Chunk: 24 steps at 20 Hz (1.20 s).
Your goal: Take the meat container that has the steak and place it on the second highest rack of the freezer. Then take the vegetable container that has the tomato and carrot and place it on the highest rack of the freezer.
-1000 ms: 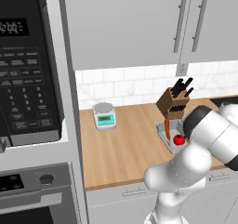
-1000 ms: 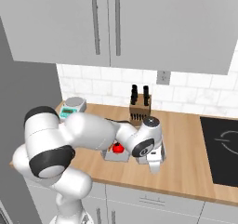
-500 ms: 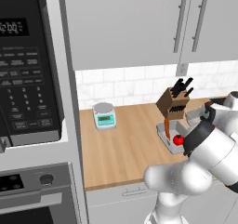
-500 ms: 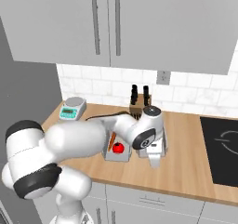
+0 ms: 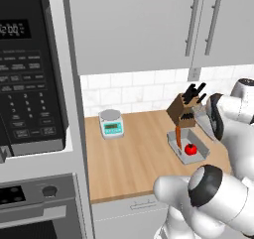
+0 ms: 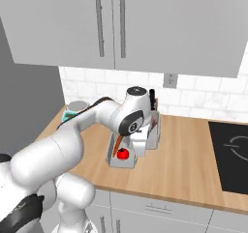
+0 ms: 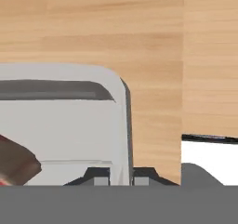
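The wooden counter (image 5: 134, 153) runs under grey wall cabinets (image 6: 145, 24), with a black microwave (image 5: 30, 79) at its left end and a dark cooktop (image 6: 232, 154) at its right. The white arm (image 6: 92, 125) reaches over the counter's middle. Beneath it sits one grey tray: the vegetable container (image 5: 188, 151), shallow and light grey, holds a slim orange carrot (image 5: 177, 136) lying lengthwise and a glossy red tomato (image 5: 189, 149) just beside it. The meat container (image 7: 65, 125) is held off the counter next to it; a reddish-brown corner of the steak (image 7: 16, 165) shows inside. The gripper (image 7: 122, 179) has its fingertips pressed against this tray's side wall, pinching the rim. A knife block (image 5: 184, 111) and a small kitchen scale (image 5: 110, 124) stand near the backsplash
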Available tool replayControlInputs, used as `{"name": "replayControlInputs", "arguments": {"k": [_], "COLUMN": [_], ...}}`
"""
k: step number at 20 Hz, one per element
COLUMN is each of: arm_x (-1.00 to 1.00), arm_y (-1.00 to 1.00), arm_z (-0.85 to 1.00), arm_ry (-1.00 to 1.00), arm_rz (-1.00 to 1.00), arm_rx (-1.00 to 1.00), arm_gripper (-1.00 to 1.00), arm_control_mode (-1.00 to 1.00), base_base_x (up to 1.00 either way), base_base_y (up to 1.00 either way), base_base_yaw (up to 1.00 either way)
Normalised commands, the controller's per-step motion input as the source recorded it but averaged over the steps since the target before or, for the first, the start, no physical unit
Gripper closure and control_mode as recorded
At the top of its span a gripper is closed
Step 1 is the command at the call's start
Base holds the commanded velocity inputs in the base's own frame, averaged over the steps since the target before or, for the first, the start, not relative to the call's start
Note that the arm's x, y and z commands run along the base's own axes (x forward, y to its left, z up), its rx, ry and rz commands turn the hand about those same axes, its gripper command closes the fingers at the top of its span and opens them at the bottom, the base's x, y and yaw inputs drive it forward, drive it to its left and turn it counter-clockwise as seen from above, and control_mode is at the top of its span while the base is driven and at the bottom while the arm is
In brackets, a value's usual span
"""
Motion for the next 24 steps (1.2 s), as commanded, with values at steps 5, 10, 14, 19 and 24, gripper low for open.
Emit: {"name": "replayControlInputs", "arguments": {"k": [5,10,14,19,24], "arm_x": [-0.13,-0.11,-0.19,-0.02,0.00], "arm_y": [1.00,0.97,0.89,0.51,0.07], "arm_z": [0.54,0.51,0.23,0.14,0.21], "arm_ry": [0.00,0.01,0.00,0.00,0.00], "arm_rz": [-0.07,-0.04,-0.03,0.00,-0.03], "arm_rx": [0.00,0.00,0.00,0.00,0.09], "arm_gripper": [1.00,1.00,1.00,1.00,1.00], "arm_control_mode": [-1.00,-1.00,-1.00,-1.00,-1.00], "base_base_x": [0.00,0.00,0.00,0.00,0.00], "base_base_y": [0.00,0.00,0.00,0.00,0.00], "base_base_yaw": [0.00,0.00,0.00,0.00,0.00]}}
